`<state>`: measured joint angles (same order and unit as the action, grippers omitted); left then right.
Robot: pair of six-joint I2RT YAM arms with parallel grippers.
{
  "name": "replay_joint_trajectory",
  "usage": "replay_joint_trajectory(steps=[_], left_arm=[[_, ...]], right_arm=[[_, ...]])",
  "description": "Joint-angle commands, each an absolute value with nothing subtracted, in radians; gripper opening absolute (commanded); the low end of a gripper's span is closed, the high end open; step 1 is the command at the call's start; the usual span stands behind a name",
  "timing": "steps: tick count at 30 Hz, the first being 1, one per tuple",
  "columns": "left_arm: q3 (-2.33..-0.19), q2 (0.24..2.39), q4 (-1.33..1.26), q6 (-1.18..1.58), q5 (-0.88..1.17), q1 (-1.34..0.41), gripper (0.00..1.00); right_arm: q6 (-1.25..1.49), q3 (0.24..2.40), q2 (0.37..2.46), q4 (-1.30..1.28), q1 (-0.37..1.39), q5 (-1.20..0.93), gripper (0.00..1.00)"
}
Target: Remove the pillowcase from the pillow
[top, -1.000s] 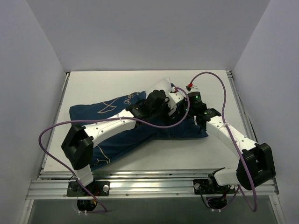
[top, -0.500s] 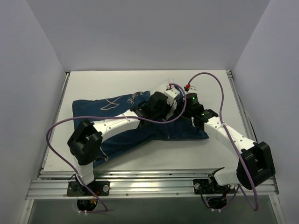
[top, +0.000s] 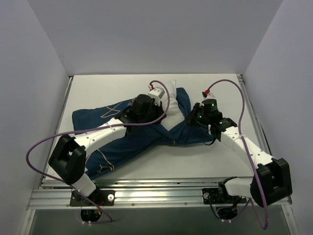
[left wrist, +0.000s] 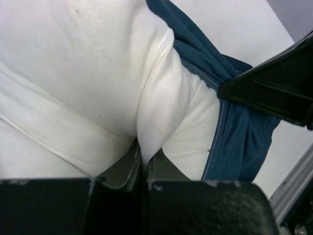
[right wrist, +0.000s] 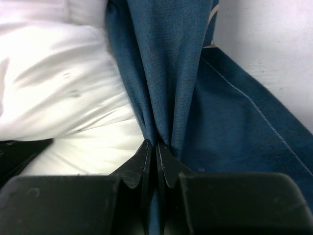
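Pillowcase (right wrist: 166, 73) fold between right fingers (right wrist: 134, 171)

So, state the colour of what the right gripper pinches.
Dark navy-blue fabric pillowcase; clearest in right wrist view.

White tabletop (top: 215, 161), plain pale-grey walls (top: 156, 34) on 3 sides — alu rail (top: 161, 195) at near edge

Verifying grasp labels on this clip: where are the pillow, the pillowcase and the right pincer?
pillow (left wrist: 73, 73): left wrist view, bare white bulge at upper left.
pillowcase (right wrist: 244, 147): right wrist view, flat navy panel right of the pinched fold.
right pincer (right wrist: 155, 157): right wrist view, between its fingertips, shut on the navy fold.
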<state>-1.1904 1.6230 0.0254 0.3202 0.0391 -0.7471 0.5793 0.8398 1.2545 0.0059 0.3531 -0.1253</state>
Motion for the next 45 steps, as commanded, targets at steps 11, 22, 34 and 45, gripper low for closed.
replay_joint_trajectory(steps=[11,22,34,45], left_arm=[[-1.059,1.353,0.285,0.440,-0.023,-0.402,0.02],[-1.091,1.397,0.184,0.480,0.090,-0.494,0.02],[-1.127,1.496,0.143,0.552,0.072,-0.611,0.02],[-1.114,1.483,0.173,0.546,0.063,-0.609,0.02]], right_arm=[[0.522,0.779,1.256,-0.236,0.146,0.120,0.00],[0.521,0.867,1.216,-0.150,0.317,-0.035,0.00],[0.624,1.184,1.454,-0.169,0.705,0.204,0.77],[0.667,1.206,1.649,-0.241,0.769,0.434,0.76]])
